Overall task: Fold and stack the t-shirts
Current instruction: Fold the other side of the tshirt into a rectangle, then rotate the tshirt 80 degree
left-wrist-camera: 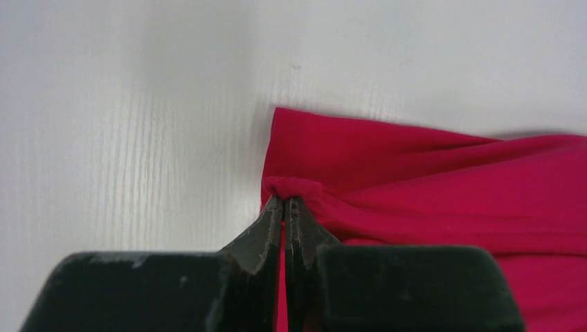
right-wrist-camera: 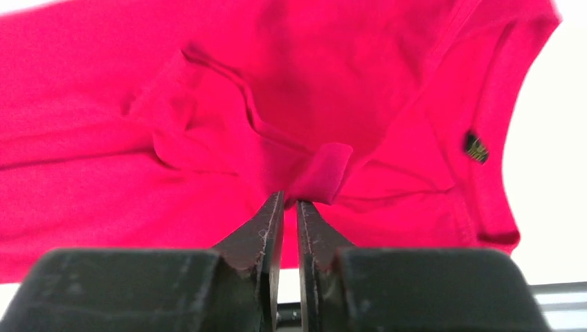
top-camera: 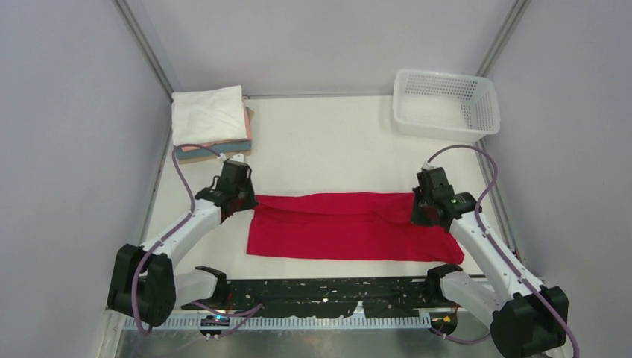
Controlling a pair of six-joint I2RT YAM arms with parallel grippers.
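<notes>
T-shirt [top-camera: 343,235] sits pinched at its edge by left end effector [left-wrist-camera: 285,199], right end effector [right-wrist-camera: 291,197] barely parted at a fold.

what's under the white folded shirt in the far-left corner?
Edges only: a salmon pink shirt, a teal shirt and a tan shirt poke out beneath the white shirt. Anything deeper is covered.

Soft shadows are cast by even light, and in the right wrist view the table [right-wrist-camera: 561,173] is blown out and the red t-shirt [right-wrist-camera: 104,173] blurred.
</notes>
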